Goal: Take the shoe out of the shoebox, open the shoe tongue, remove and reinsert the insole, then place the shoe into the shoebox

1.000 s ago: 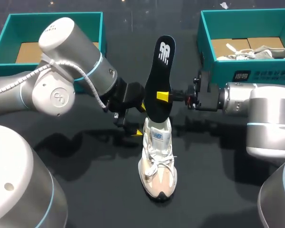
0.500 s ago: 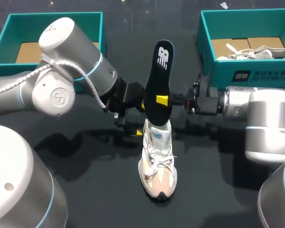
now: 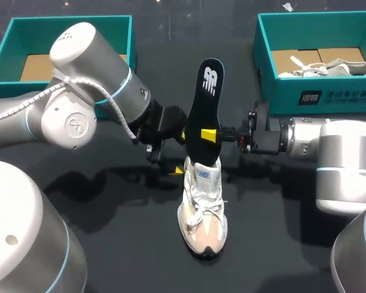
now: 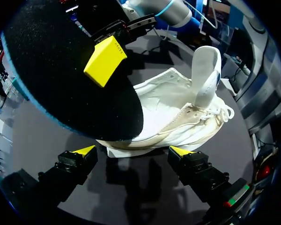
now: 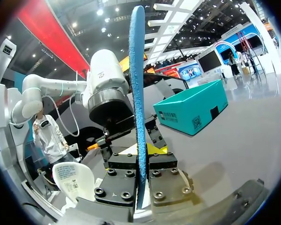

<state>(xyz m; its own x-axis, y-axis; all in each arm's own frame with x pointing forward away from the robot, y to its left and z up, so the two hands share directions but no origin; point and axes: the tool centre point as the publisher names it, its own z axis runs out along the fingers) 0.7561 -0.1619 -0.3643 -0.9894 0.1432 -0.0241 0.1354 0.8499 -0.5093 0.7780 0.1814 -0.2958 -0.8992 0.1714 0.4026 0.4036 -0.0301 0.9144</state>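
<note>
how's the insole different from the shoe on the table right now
The insole is black with a white logo; the shoe is white and beige. The insole stands upright, pinched in the right gripper; the shoe rests sole-down on the table. The insole is a thin sheet; the shoe is bulky and laced. Both are mid-table, the insole's lower end at the shoe's heel.

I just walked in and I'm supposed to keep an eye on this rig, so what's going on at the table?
The right gripper is shut on a black insole, holding it upright with its lower end at the heel opening of a white sneaker. The sneaker stands on the black table. The left gripper sits open at the sneaker's heel, not gripping it.
</note>
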